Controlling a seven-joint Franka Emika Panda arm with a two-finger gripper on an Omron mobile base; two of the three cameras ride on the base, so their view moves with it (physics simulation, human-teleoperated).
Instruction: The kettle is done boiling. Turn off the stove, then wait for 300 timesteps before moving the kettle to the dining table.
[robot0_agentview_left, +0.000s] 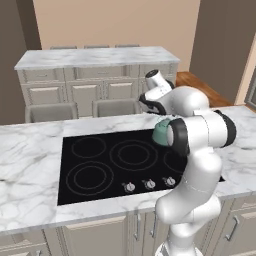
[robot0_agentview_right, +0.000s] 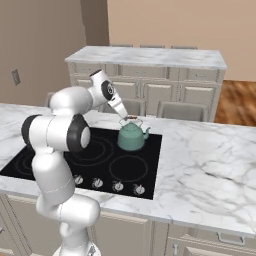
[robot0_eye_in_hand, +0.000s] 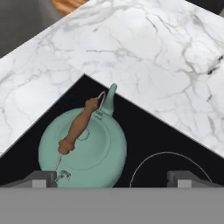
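The teal kettle (robot0_agentview_right: 132, 138) stands on the back right corner of the black stove (robot0_agentview_right: 35, 159), its spout toward the marble. My gripper (robot0_agentview_right: 125, 118) hovers just above the kettle's handle, open and holding nothing. In the hand view the kettle (robot0_eye_in_hand: 83, 151) with its brown handle grip (robot0_eye_in_hand: 78, 126) lies below and to the left, and my gripper (robot0_eye_in_hand: 114, 179) has its fingertips (robot0_eye_in_hand: 41, 178) spread wide. From the left base view the kettle (robot0_agentview_left: 160, 133) peeks out behind my forearm, on the stove (robot0_agentview_left: 100, 160). Silver knobs (robot0_agentview_left: 149, 184) line the stove's front edge. The dining table is out of view.
White marble countertop (robot0_agentview_right: 210, 165) surrounds the stove, with wide bare room to the right. Behind the island stand grey stools (robot0_agentview_left: 115, 106) and a second marble-topped counter (robot0_agentview_left: 95, 57) with cabinet fronts. My own arm (robot0_agentview_left: 197, 150) blocks the stove's right part in the left base view.
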